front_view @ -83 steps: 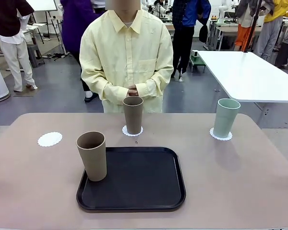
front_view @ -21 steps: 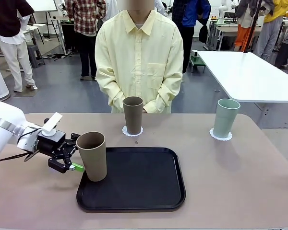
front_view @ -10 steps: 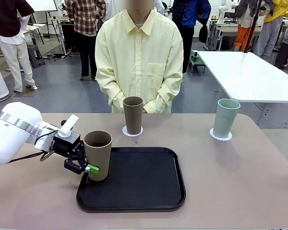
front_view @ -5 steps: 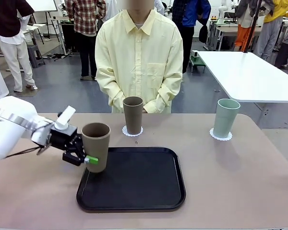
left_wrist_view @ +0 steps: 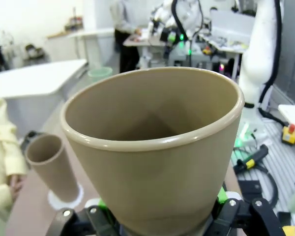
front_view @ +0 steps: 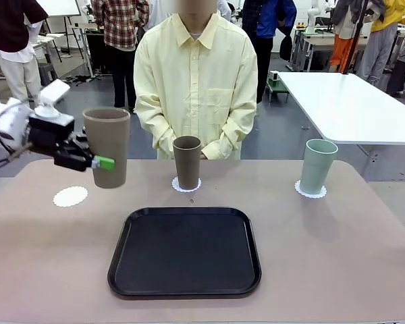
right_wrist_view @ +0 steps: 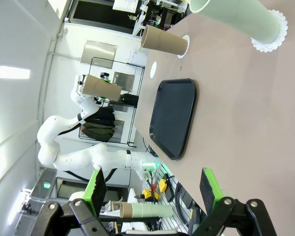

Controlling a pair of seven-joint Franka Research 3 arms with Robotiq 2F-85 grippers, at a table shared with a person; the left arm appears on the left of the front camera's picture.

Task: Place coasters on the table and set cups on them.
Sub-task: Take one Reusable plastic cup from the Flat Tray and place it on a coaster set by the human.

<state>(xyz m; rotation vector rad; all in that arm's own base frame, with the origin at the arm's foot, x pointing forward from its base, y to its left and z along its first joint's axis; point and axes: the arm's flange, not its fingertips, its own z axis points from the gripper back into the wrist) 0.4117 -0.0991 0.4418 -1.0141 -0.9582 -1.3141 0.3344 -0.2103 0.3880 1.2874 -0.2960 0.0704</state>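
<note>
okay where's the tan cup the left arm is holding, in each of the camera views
Front view: held tan cup, upper left, lifted above the table.
Left wrist view, centre, close up.
Right wrist view, small, left of centre.
Shared landmark: the other tan cup on its coaster.

The tan cup (front_view: 107, 147) looks like matt, smooth plastic, as do the second tan cup (front_view: 187, 162) and the mint cup (front_view: 318, 166). The black tray (front_view: 185, 251) has a dull finish. The table (front_view: 337, 243) is matt beige. The bare coaster (front_view: 70, 196) looks like lacy white paper.
</note>
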